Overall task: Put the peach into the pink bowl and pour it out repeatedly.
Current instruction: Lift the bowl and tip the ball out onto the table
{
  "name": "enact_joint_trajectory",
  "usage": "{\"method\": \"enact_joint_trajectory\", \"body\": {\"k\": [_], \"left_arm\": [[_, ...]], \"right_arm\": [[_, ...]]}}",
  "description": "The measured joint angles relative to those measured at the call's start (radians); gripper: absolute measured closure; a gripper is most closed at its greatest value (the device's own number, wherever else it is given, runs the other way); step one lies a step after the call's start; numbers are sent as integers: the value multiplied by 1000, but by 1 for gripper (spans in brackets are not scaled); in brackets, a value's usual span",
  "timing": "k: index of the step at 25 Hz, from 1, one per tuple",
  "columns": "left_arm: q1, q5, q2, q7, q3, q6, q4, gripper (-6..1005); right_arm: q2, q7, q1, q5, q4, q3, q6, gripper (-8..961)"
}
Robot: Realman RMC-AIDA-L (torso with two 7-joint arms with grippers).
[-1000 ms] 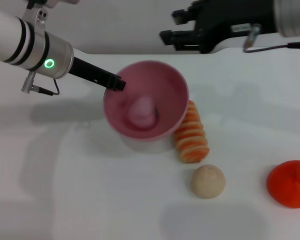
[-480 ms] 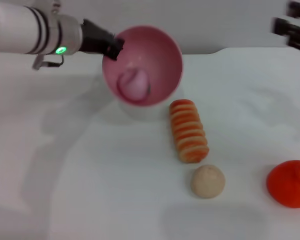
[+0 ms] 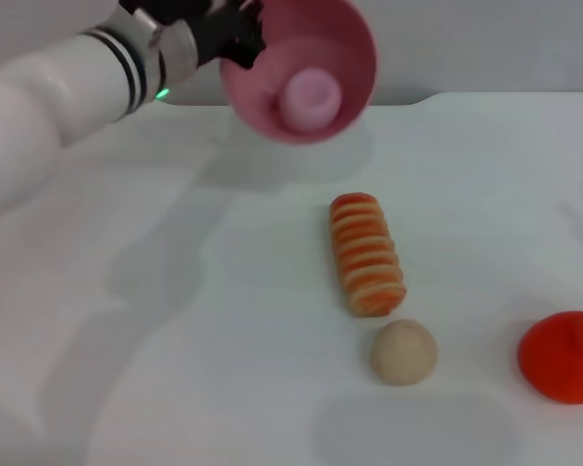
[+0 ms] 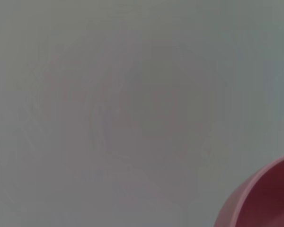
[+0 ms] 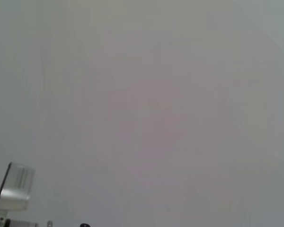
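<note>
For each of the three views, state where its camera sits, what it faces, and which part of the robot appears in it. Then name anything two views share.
Head view: from the robot's head, looking forward and down at the white table; the left arm holds the tilted pink bowl aloft with the peach inside.
Left wrist view: on the left arm, facing a blank pale surface; no robot part shows, only the bowl's rim.
Right wrist view: on the right arm, facing a blank pale surface; a small pale fitting at one edge.
Shared: head and left wrist both show the bowl.
</note>
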Motion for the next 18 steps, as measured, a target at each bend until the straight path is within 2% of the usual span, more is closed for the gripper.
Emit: {"method": "enact_joint_trajectory", "body": {"k": [2,11,15,18], "left_arm": [[20,0,-1,14,61,-140,-14,956],[89,0,-7,120,277,-586,-78,956],[104,0,-8,163,348,-722,-103,956],[110,-1,-8,168,366,-745,-105,956]], "right_arm": [[0,-4,-1,4,11,1,-7,480],[0,0,-2,24,22,13,-51,481],[0,2,-2,30,30,14,-57,481],[0,2,2,31,38,14,-58,482]]}}
